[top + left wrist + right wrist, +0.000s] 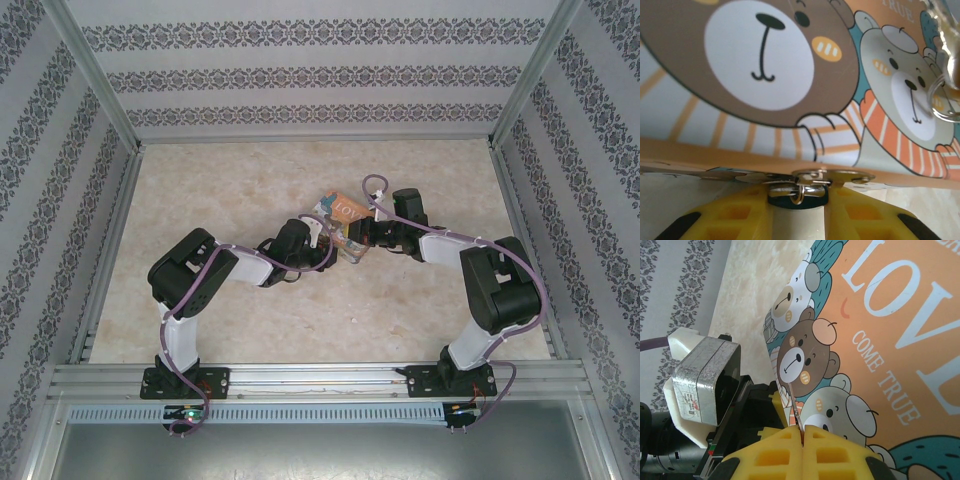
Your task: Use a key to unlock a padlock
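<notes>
Yellow-fingered left gripper: I see its jaws part open around the teal padlock at the tin box, mid-bench; right gripper jaws clamp the thin key.

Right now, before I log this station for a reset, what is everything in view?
tin box: one, orange with cartoon bears and LOVE lettering, mid-table.
hasp: one, silver, on the box's edge.
padlock: one, dark teal with silver shackle, at the hasp.
key: one, thin dull metal, sticking out toward the box.
table: one, beige marbled.
walls: three, grey patterned, around the table.
left gripper: one, yellow, part open around the padlock.
right gripper: one, yellow, shut on the key.
</notes>
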Action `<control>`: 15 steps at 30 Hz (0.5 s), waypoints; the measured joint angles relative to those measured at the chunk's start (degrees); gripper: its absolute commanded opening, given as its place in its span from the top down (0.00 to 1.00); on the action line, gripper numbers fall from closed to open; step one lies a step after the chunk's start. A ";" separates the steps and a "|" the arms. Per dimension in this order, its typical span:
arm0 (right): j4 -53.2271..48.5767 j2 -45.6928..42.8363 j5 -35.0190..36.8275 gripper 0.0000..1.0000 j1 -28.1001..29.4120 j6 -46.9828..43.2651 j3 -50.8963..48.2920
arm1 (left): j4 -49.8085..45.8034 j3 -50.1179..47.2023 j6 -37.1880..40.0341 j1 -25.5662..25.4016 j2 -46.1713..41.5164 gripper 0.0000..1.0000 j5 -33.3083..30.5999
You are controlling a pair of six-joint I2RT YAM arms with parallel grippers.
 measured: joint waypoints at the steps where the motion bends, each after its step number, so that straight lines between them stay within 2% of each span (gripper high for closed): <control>1: -0.20 -0.28 0.42 1.00 0.00 0.11 -0.02 | -0.11 0.04 -0.02 0.00 0.00 0.72 0.13; 7: -1.60 -5.62 2.82 1.00 -0.07 0.83 -2.47 | -2.32 0.07 -1.90 -0.02 -1.01 0.74 1.68; 15: -0.74 -19.30 4.37 1.00 -0.83 -2.05 -10.36 | -9.03 0.59 -7.67 -0.07 -3.96 0.76 4.96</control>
